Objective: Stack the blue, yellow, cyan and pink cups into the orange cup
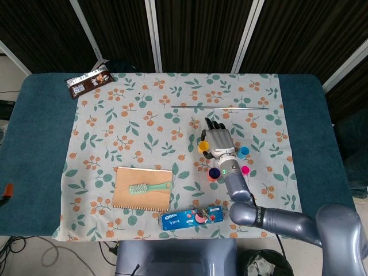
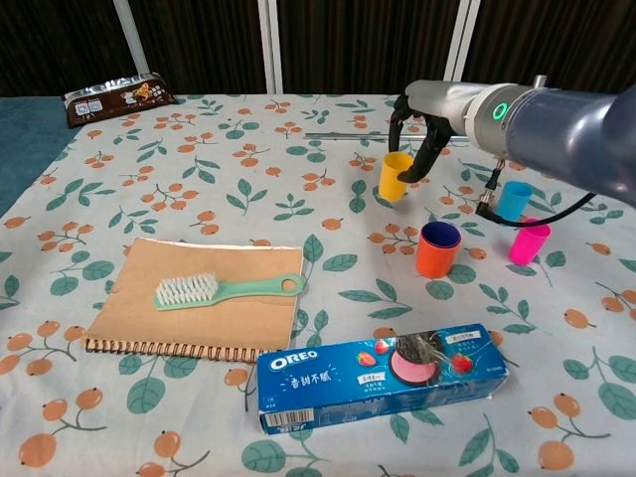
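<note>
My right hand (image 2: pixel 425 124) (image 1: pixel 219 142) grips the yellow cup (image 2: pixel 394 176) (image 1: pixel 203 147) and holds it tilted a little above the cloth, behind and left of the orange cup (image 2: pixel 435 256) (image 1: pixel 214 173). The orange cup stands upright with the blue cup (image 2: pixel 438 235) nested in it; only a blue rim shows. The cyan cup (image 2: pixel 513 200) (image 1: pixel 244 152) and the pink cup (image 2: pixel 528 241) (image 1: pixel 245 170) stand upright to the right of the orange cup, partly behind my forearm and its black cable. My left hand shows in neither view.
An Oreo box (image 2: pixel 383 377) lies in front of the orange cup. A green brush (image 2: pixel 227 289) rests on a brown notebook (image 2: pixel 199 308) at the left. A thin metal rod (image 2: pixel 358 134) lies behind my hand, and a chocolate bar (image 2: pixel 119 97) sits far left.
</note>
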You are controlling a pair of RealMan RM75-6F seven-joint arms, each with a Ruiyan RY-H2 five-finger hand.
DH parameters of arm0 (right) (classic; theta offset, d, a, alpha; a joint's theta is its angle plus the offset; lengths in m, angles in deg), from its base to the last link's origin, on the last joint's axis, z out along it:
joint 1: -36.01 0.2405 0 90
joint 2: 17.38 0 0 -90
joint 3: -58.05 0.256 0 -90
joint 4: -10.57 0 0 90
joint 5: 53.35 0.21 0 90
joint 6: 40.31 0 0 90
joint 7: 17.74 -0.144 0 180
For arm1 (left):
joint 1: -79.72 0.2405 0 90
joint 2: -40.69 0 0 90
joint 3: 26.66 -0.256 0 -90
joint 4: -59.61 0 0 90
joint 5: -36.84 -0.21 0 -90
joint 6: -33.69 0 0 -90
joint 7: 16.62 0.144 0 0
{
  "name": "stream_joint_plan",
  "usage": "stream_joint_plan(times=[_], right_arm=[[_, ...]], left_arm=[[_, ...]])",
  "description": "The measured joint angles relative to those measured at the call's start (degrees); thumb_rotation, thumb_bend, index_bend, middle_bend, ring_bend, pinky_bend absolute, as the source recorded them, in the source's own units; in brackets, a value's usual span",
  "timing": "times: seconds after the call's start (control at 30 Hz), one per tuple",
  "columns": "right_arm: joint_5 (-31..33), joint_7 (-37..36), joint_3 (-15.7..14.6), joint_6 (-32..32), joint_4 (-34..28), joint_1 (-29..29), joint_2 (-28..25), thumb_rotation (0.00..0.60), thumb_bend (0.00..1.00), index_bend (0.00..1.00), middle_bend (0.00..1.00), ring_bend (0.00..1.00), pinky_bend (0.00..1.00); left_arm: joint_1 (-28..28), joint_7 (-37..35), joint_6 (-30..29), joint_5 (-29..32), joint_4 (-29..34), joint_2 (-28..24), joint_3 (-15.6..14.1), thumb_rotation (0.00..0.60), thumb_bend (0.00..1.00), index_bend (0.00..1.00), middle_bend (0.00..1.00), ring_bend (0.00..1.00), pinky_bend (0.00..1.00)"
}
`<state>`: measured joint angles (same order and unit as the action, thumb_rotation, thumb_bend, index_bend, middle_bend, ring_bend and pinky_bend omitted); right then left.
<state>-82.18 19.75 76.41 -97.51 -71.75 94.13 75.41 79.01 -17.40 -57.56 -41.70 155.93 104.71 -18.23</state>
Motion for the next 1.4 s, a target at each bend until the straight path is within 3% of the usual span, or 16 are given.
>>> stream_joint_plan(times=[0.37,0.5,0.87,1.4], right_arm=[[-6.69,0.32,-3.99,-5.59,-24.2,-6.81,-16.31,0.6,0.37,0.48,0.0,0.11,0.15],[-11.11,-1.72,-6.54,-7.58,-28.8,-10.44,-19.9,0.6,0.37,0.49,0.0,0.11,0.15],[-16.84,-5.77,-10.71,-7.33,-27.45,-13.7,-18.35,0.6,0.37,0.49,0.0,0.11,0.15],[-16.85,-5.16,-9.69,-6.86,-23.74,-12.58,-13.52,0.6,0.37,0.5,0.0,0.11,0.15]], left_arm=[[0.08,0.28,-0.3,-0.39,0.04,0.19,-0.19,0.6,0.33,0.13,0.03,0.0,0.07],[0.07,0.37,-0.26,-0.5,0.02,0.17,-0.27,0.6,0.33,0.13,0.03,0.0,0.07],[0.1,0.43,-0.35,-0.36,0.03,0.23,-0.18,0.6,0.33,0.13,0.03,0.0,0.07],[0.02,0.07,-0.32,-0.3,-0.11,0.12,0.01,0.6,0.33,0.13,0.03,0.0,0.07]])
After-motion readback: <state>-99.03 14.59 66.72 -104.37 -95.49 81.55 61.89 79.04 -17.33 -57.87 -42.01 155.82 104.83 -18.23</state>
